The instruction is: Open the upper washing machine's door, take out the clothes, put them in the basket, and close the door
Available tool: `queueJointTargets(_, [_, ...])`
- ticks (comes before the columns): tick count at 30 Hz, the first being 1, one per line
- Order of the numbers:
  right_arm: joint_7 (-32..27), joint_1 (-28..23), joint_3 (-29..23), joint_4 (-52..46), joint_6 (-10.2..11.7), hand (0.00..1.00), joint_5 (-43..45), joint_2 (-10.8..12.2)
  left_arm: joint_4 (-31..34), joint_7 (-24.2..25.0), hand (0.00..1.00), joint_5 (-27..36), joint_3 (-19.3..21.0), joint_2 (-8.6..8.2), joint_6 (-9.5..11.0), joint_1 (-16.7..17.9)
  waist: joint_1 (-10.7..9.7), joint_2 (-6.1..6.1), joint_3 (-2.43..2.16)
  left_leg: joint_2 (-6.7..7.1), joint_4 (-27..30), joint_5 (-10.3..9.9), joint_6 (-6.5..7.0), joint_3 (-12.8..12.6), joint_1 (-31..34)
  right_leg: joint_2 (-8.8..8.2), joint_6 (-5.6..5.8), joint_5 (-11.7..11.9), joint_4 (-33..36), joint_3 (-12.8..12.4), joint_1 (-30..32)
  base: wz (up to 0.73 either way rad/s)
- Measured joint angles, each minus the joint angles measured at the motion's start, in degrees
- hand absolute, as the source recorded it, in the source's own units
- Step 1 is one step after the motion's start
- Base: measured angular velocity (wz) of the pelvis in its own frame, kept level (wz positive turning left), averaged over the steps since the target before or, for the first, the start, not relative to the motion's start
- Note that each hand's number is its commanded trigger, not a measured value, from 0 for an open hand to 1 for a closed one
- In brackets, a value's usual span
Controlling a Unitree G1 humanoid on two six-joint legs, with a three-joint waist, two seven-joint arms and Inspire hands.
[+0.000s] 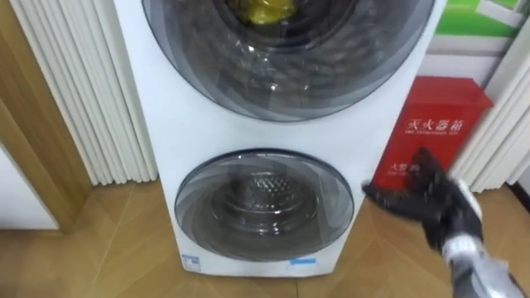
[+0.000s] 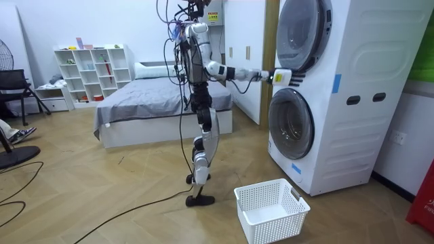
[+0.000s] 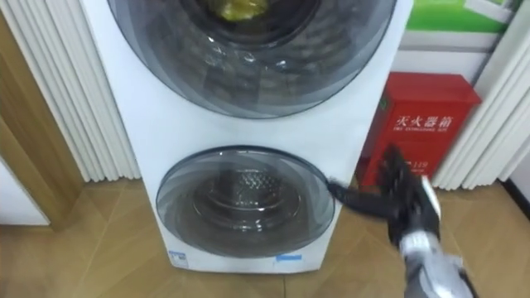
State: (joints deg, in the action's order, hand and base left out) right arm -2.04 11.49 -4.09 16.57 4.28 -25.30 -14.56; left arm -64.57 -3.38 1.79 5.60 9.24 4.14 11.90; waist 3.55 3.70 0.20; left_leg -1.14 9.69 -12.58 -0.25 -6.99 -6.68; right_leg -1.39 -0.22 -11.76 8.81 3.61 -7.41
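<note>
Looks soft, light and limp, judging by the crumpled yellow clothes point(image 1: 263, 10) glimpsed through the glass of the upper door point(image 1: 290, 74) of the washing machine point(image 2: 342, 102), up inside the top drum. Nothing fragile there; more likely to drape, sag and catch on the drum's lip when drawn out. Best pinched at a bunched fold near the front, not at a loose corner (otherwise trails the rest behind and may slip free). Seems shut up there, so probably calls for opening before any reach inside. Stands upright facing the machine in the room view, with a white basket point(image 2: 271, 210) on the floor close by. Reaches forward with the right hand point(image 1: 422, 203), arm stretched out nearly level, palm turned toward the front panel, by the right rim of the lower door point(image 1: 265, 207) and in front of a red box point(image 1: 435, 124). Fingers point(image 1: 385, 199) released, straight and spread, grasping nothing; touching the rim or just short of it, cannot tell.
</note>
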Motion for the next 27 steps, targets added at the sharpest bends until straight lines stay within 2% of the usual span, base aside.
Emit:
queueJointTargets(2, [-0.99,2.01,0.03,-0.37,0.00,0.00,0.15,-0.66,0.56,0.01,0.00,-1.06,0.00,0.25,-0.14,0.43,0.11,0.05,-0.02,-0.01,-0.14,0.00,0.00,1.07,-0.08,0.09,0.00,0.01,0.07,0.24,-0.07,0.05])
queueJointTargets(9, [-3.72,7.21,0.44,-4.11,-0.05,0.00,0.57,-1.67,1.00,-0.04,0.00,-4.12,0.10,0.62,-1.27,0.10,1.41,0.18,0.12,-0.09,-0.28,0.00,0.00,2.25,0.17,0.17,0.00,0.01,-0.03,1.55,0.09,0.01])
queueJointTargets(14, [-4.78,9.93,0.52,-4.33,-0.20,0.00,-0.38,-1.99,2.04,-0.02,0.00,-4.73,0.26,0.74,-1.77,0.17,1.62,0.97,0.16,-0.19,-0.29,0.00,0.00,2.53,0.66,0.27,0.00,0.01,0.03,2.09,0.58,0.00])
queueJointTargets(16, [-4.98,10.72,0.53,-4.28,-0.43,0.00,-0.71,-3.14,2.81,-0.05,0.00,-5.90,0.26,0.83,-2.23,0.17,1.67,1.19,0.12,-0.28,-0.36,0.02,0.01,2.95,1.08,0.34,0.00,0.00,0.46,3.09,0.97,-0.04])
queueJointTargets(17, [-5.07,11.03,0.53,-4.19,-0.60,0.00,-1.15,-3.74,2.92,-0.06,0.00,-6.37,0.23,0.81,-2.33,0.13,1.76,1.15,0.13,-0.47,-0.48,0.06,0.03,3.86,1.00,0.46,0.02,-0.02,1.51,3.58,1.67,-0.20])
queueJointTargets(18, [-5.45,11.36,0.60,-4.05,-0.64,0.00,-1.46,-4.99,3.00,-0.27,0.00,-6.69,-0.11,0.96,-2.39,0.00,2.53,0.54,0.42,-2.09,-1.20,0.37,0.00,8.62,-0.13,1.26,0.08,-0.81,7.25,5.35,4.96,-0.65])
queueJointTargets(19, [-5.43,12.25,0.97,-3.97,-0.65,0.00,-1.18,-5.18,2.76,-0.61,0.00,-7.99,0.47,1.63,-2.23,-0.04,3.70,0.09,0.50,-3.82,-1.52,0.34,-0.10,13.62,-0.65,3.38,-1.88,-1.00,4.78,4.22,8.04,-0.84])
queueJointTargets(20, [-5.42,13.40,1.73,-3.98,-0.65,0.00,-1.04,-5.20,2.68,-0.81,0.00,-8.98,1.41,2.02,-2.32,0.40,3.89,0.59,0.41,-4.29,-1.46,0.14,-0.48,14.34,-0.39,4.14,-2.98,1.36,0.49,4.12,9.08,-0.72])
queueJointTargets(21, [-5.66,14.92,2.88,-4.06,-0.52,0.00,-1.34,-6.08,2.11,-1.18,0.00,-10.21,2.90,2.12,-3.07,1.34,2.71,1.05,0.41,-5.35,-1.28,-0.94,-3.22,14.49,-0.25,4.38,-4.02,7.96,-0.51,6.87,9.43,0.00])
queueJointTargets(22, [-6.65,14.91,2.97,-3.63,-0.52,0.00,-1.74,-7.65,2.13,-1.15,0.00,-10.47,2.34,2.07,-4.09,1.32,1.33,1.01,0.45,-5.87,-1.44,-1.06,-3.81,12.56,-0.83,4.40,-4.09,7.90,-0.32,9.17,8.28,0.30])
queueJointTargets(24, [-7.89,15.17,2.84,-2.38,-0.53,0.00,-1.90,-8.82,2.59,-1.06,0.00,-10.51,0.88,1.98,-4.99,1.41,1.34,1.01,0.49,-6.12,-2.20,-0.66,-4.25,8.39,-1.61,4.41,-4.06,7.89,-0.21,9.15,6.83,0.35])
queueJointTargets(25, [-7.74,15.70,2.82,-1.58,-0.53,0.00,-2.28,-8.89,2.91,-1.06,0.00,-10.73,0.82,1.93,-5.55,1.34,1.39,1.04,0.46,-6.11,-2.24,-0.51,-4.04,7.35,-1.65,4.45,-3.95,7.82,-0.22,9.23,6.49,0.30])
queueJointTargets(27, [-6.66,16.07,2.78,-1.36,-0.61,0.00,-4.20,-9.03,3.17,-1.03,0.00,-11.10,0.85,1.95,-6.29,1.33,1.67,1.19,0.39,-5.41,-2.05,-0.57,-3.66,7.34,-1.59,4.27,-3.74,7.70,-0.25,9.64,6.46,0.18])
